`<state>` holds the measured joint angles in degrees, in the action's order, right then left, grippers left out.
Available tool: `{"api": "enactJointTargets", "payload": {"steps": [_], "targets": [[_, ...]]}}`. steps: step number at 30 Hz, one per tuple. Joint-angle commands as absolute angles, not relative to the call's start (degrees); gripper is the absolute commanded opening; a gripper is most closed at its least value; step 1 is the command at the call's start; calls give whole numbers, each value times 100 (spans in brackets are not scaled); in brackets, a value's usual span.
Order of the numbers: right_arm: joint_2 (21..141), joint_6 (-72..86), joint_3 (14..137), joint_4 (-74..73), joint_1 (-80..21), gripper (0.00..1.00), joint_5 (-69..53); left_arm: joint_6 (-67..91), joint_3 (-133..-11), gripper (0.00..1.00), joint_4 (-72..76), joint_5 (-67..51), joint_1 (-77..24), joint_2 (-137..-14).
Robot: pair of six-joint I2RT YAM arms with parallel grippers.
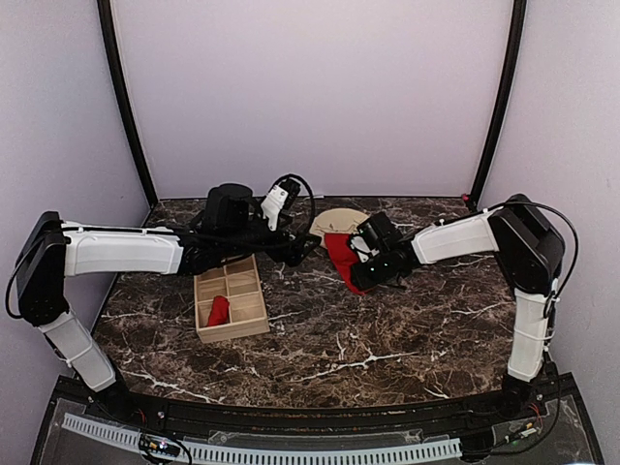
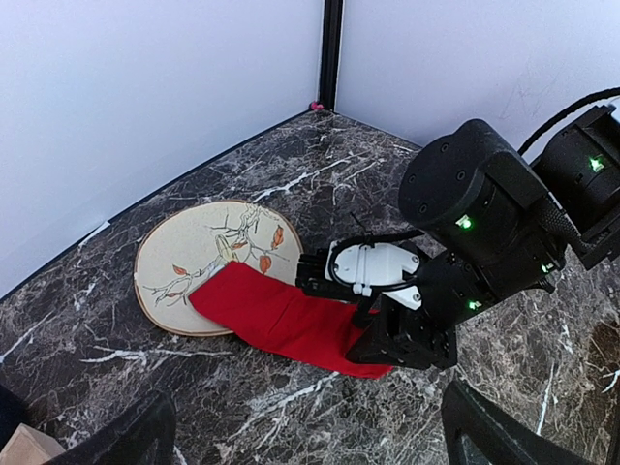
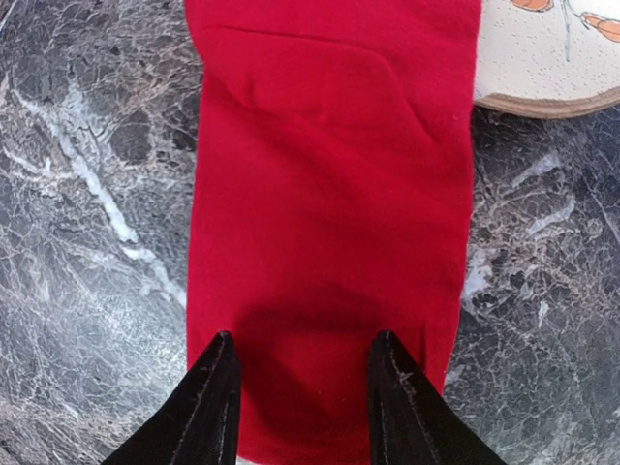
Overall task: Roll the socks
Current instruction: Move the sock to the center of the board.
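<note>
Divided wooden box on marble table: bunched red sock in its near-left compartment. Second red sock lies flat, one end on beige plate, the rest on the table. Right gripper part-spread, tips on its free end. Left gripper spread wide, holding nothing.

1. Sock, under and ahead of the right jaws: red knit cloth, matt, soft, lightly creased.
2. Fingers: black, matt, like hard plastic, faintly scuffed.
3. Table, either side of those jaws: dark marble look, white veins, smooth, slight sheen.
4. Plate, ahead-right: beige, matt, speckled, painted leaves.
5. Box, near the left jaws: pale bare wood, matt.
</note>
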<state>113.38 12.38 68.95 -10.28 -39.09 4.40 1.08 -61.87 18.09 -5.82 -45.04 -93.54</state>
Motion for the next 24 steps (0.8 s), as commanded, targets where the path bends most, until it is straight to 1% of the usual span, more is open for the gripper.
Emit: {"api": "enactJointTargets", "payload": {"steps": [1, 5, 7, 12, 24], "targets": [[11444, 1336, 6733, -1156, -3873, 38, 190, 234, -6021, 98, 2015, -629, -4491, -9242], [11301, 1469, 6340, -1087, -3888, 22, -45, 301, -5952, 98, 2078, -626, -4491, -9236], [11151, 1550, 6181, -1051, -3933, 19, -123, 348, -5912, 98, 2091, -614, -4491, -9213], [10800, 1795, 5801, -1005, -4186, 17, -245, 425, -5770, 98, 2058, -642, -4493, -9147], [10256, 2718, 4962, -618, -5035, 17, -494, 446, -5616, 99, 1550, -604, -4658, -9146]]}}
